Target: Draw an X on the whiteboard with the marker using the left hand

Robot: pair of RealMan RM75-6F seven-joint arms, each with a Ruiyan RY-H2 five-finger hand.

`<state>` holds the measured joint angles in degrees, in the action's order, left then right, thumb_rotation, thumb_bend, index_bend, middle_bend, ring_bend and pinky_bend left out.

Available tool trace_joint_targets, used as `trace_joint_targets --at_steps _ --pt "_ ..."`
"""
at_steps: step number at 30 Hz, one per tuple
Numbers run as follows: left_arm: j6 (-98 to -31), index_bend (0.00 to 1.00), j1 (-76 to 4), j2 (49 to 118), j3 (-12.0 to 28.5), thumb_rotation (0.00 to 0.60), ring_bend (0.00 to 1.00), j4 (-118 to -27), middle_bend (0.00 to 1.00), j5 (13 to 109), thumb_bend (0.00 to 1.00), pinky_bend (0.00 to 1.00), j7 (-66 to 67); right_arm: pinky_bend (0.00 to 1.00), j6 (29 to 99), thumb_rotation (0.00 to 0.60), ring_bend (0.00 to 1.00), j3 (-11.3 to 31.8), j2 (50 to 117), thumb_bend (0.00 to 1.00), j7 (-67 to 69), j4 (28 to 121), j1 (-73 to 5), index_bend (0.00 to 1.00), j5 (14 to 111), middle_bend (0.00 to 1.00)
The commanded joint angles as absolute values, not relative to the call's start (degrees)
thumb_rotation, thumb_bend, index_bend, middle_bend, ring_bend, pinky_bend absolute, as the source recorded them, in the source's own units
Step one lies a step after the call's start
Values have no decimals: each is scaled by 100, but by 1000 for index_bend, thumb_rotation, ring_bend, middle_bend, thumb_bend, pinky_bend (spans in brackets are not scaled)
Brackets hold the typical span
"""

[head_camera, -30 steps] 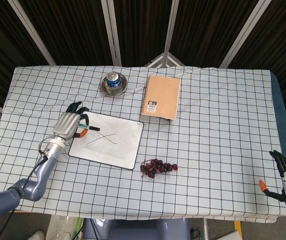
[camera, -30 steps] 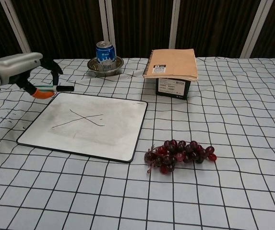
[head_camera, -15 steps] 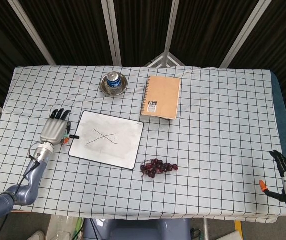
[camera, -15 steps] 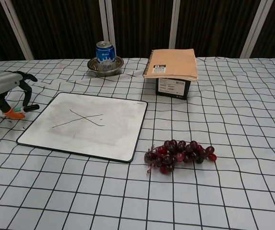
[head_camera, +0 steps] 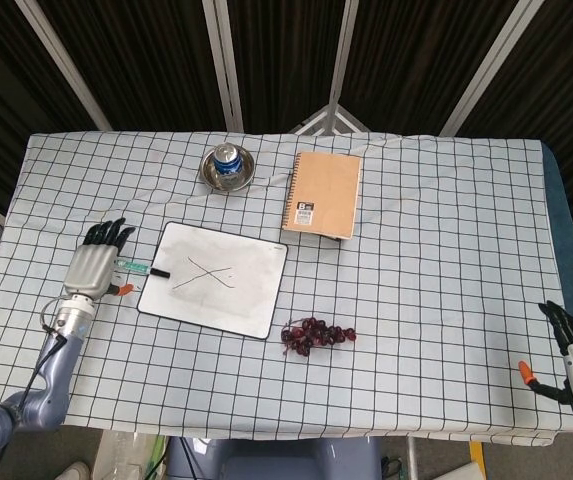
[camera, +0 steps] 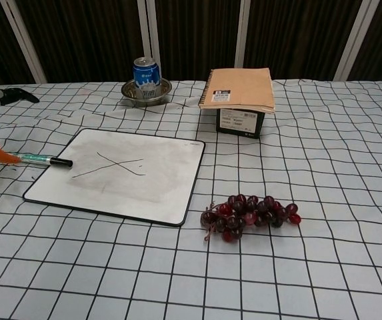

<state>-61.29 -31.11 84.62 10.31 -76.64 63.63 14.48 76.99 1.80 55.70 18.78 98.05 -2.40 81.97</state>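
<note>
An X is seen drawn on the whiteboard (camera: 121, 175), with the marker (camera: 44, 159) laid across its left edge.

A wrinkled white cloth (camera: 351, 153) with a black grid covers the table, matt and soft-looking. The whiteboard (camera: 121, 175) has a smooth, slightly smudged white face and a dark rim, likely plastic. The marker (camera: 41, 159) looks like glossy plastic. At 12 o'clock from the board, a shiny metal bowl (camera: 147, 91) holds a printed metal can (camera: 146, 71). The notebook (camera: 239, 89) has a matt brown paper cover. The grapes (camera: 249, 213) are glossy dark red. The left hand (head_camera: 93, 271) shows silver-grey casing with black fingers.
</note>
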Motion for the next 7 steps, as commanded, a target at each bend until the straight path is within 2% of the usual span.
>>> trace_joint_targets --at_steps 1,3,7 --pt "-6887 79 -2436 7659 846 600 0 -8956 0 6607 170 0 1095 0 7700 600 0 166 5569 352 1829 9784 -248 0 8234 0" --pt "-7195 77 -2117 7271 644 600 0 -9533 0 6791 164 0 994 0 7727 600 0 160 5577 352 1779 9771 -246 0 8265 0" --pt "-7573 63 -1675 6768 289 600 0 -10137 0 7105 148 0 810 0 7768 600 0 152 5598 352 1635 9725 -250 0 8318 0"
